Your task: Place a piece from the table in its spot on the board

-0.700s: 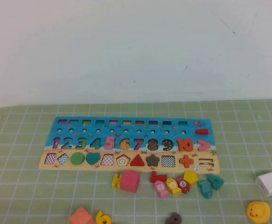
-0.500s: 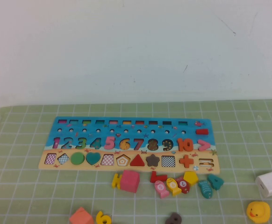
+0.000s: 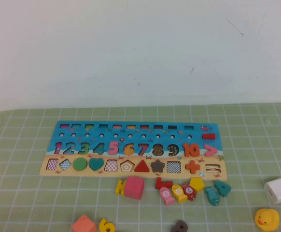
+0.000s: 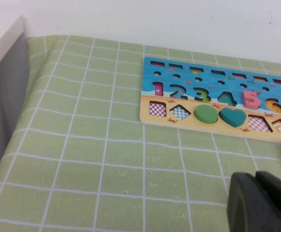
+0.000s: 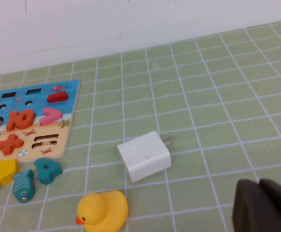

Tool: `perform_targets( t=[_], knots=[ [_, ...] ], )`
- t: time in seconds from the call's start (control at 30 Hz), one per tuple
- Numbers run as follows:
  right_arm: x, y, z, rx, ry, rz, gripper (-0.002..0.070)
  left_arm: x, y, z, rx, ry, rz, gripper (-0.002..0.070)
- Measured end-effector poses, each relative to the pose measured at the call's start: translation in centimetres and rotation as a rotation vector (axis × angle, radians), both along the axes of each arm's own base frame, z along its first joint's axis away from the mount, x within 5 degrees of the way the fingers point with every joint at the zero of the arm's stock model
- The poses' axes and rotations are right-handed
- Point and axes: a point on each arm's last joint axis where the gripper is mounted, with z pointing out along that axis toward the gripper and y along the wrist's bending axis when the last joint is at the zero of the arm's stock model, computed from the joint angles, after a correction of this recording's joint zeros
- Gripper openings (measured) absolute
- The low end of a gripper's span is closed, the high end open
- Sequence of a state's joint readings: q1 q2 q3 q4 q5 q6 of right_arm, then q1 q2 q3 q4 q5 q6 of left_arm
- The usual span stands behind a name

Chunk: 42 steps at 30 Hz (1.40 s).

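Note:
The yellow "6" piece (image 3: 106,225) lies on the green grid table (image 3: 256,130) at the near edge of the high view, next to a salmon block (image 3: 84,224). The long board (image 3: 131,147) lies in the middle, with numerals 1-10 on its blue part and shapes on its tan strip; it also shows in the left wrist view (image 4: 213,99) and the right wrist view (image 5: 29,125). Neither arm shows in the high view. My left gripper (image 4: 255,180) is shut and empty above the mat, near the board's left end. My right gripper (image 5: 258,183) is shut and empty above the mat, near the charger.
Loose pieces lie in front of the board: a pink cube (image 3: 134,187), a yellow fish (image 3: 179,192), a teal fish (image 3: 211,195) and a brown numeral (image 3: 179,226). A white charger (image 3: 280,189) and a rubber duck (image 3: 266,218) sit at the right. A grey box (image 4: 0,82) stands at the left edge.

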<state>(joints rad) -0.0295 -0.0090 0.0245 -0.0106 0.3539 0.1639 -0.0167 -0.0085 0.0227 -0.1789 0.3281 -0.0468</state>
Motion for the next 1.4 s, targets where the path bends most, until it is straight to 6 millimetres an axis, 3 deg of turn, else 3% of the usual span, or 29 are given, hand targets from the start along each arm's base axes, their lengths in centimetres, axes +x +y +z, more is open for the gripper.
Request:
perform_targets(
  t=[0.27,0.33,0.47,0.53,0.83,0.97,1.1,1.23,1.4],
  knots=[
    [0.0,0.0,0.0,0.000,0.000,0.000,-0.0001,0.0,-0.1,0.1,-0.037,-0.003,0.001,-0.0001],
    [0.0,0.0,0.0,-0.002,0.000,0.001,-0.0001,0.0,-0.3,0.2,-0.166,-0.013,0.010,-0.0001],
    [0.0,0.0,0.0,-0.002,0.000,0.001,-0.0001,0.1,-1.3,0.9,-0.702,-0.005,0.030,-0.0001],
    [0.0,0.0,0.0,-0.002,0.000,0.001,-0.0001,0.1,-1.5,1.3,-0.870,-0.003,0.034,-0.0001],
    [0.0,0.0,0.0,-0.002,0.000,0.001,-0.0001,0.2,-1.1,2.0,-1.041,-0.068,0.069,-0.0001],
    [0.0,0.0,0.0,-0.002,0.000,0.001,-0.0001,0.0,-1.4,3.0,-0.847,-0.098,-0.006,-0.0001],
    [0.0,0.0,0.0,-0.002,0.000,0.001,-0.0001,-1.1,-2.5,7.3,-0.559,-0.133,-0.192,-0.0001],
    [0.0,0.0,0.0,-0.002,0.000,0.001,-0.0001,-0.7,-3.4,9.9,-0.364,0.020,-0.298,-0.0001],
    [0.0,0.0,0.0,-0.002,0.000,0.001,-0.0001,1.7,-3.7,11.1,-0.154,0.319,-0.397,-0.0001]
  ],
)
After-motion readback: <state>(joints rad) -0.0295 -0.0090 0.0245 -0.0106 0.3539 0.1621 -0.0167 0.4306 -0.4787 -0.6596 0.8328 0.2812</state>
